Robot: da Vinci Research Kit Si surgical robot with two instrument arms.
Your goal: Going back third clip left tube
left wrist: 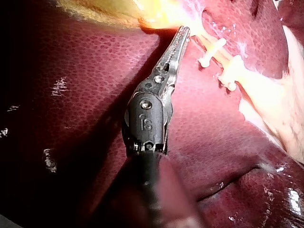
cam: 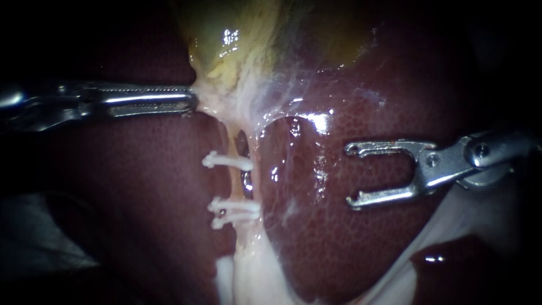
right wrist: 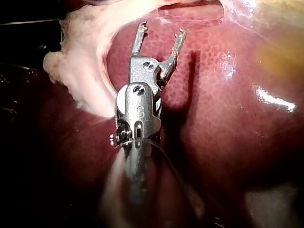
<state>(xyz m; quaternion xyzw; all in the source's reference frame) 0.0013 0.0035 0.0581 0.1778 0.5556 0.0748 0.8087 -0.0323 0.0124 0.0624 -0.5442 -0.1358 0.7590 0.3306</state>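
A pale tube (cam: pixel 234 183) runs down from the gallbladder (cam: pixel 248 34) between two liver lobes. It carries three white clips: one higher up (cam: pixel 226 161) and a close pair lower down (cam: pixel 232 212). My left instrument (cam: pixel 189 100) is shut on pale tissue at the gallbladder's base, just above the clips; the left wrist view shows its tip (left wrist: pixel 183 32) in that tissue. My right instrument (cam: pixel 350 175) hangs over the right liver lobe, well right of the tube, its jaws wide open and empty. In the right wrist view its jaws (right wrist: pixel 161 31) are apart with nothing between them.
Dark red liver (cam: pixel 339 243) lies on both sides of the tube. A thin whitish membrane (cam: pixel 282 90) spreads from the gallbladder over the right lobe. A band of white tissue (cam: pixel 440 226) lies under my right instrument. A small dark gap (cam: pixel 243 144) shows beside the tube.
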